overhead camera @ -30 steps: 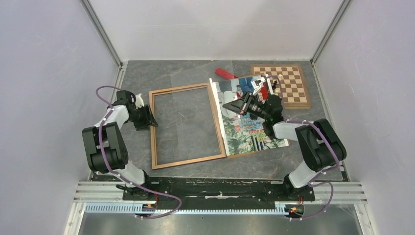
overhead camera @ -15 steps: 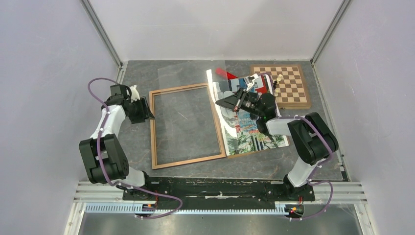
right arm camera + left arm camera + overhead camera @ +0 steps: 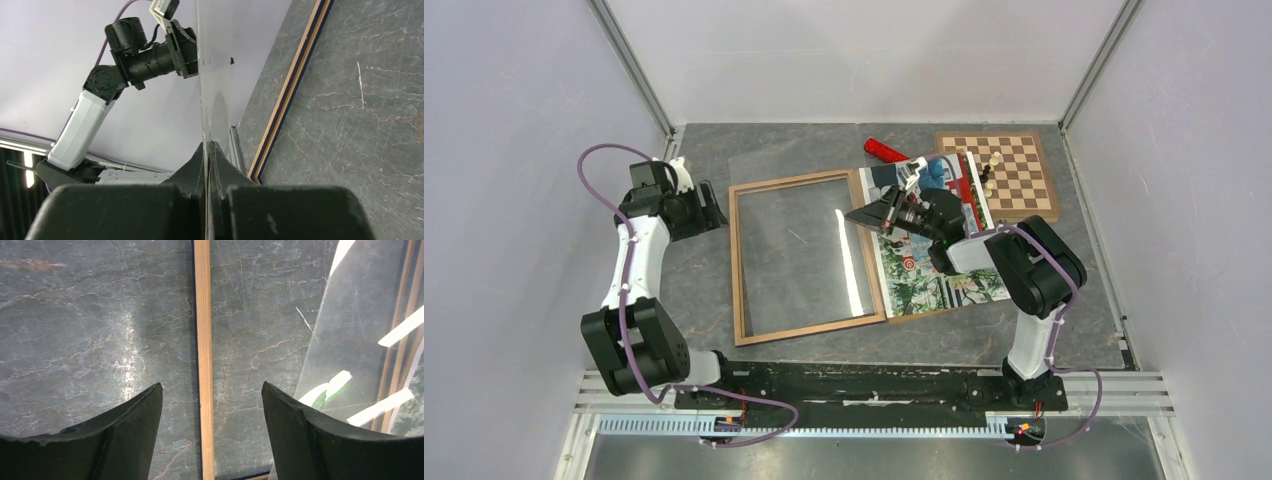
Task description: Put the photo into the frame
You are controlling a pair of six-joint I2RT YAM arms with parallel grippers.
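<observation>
The frame (image 3: 737, 265) lies flat on the grey table, light wood face up. The photo (image 3: 924, 275) lies face up just right of it, partly under my right arm. My right gripper (image 3: 856, 215) is shut on the edge of a clear pane (image 3: 809, 250) that lies tilted over the frame opening; the right wrist view shows the pads (image 3: 200, 162) pinching the pane (image 3: 212, 60) above the frame rail (image 3: 290, 90). My left gripper (image 3: 711, 205) is open and empty by the frame's far left corner; in the left wrist view (image 3: 212, 390) the rail (image 3: 202, 340) runs between its fingers, and the pane (image 3: 360, 330) shows at right.
A wooden chessboard (image 3: 1014, 175) with a few pieces stands at the back right. A red object (image 3: 884, 150) lies behind the photo. A brown panel edge (image 3: 929, 314) shows under the photo's near side. Enclosure walls close in on the left, right and back.
My right gripper has moved left and carried the clear pane over the frame. My left gripper has drawn back and away from the frame's left rail, toward the far left.
</observation>
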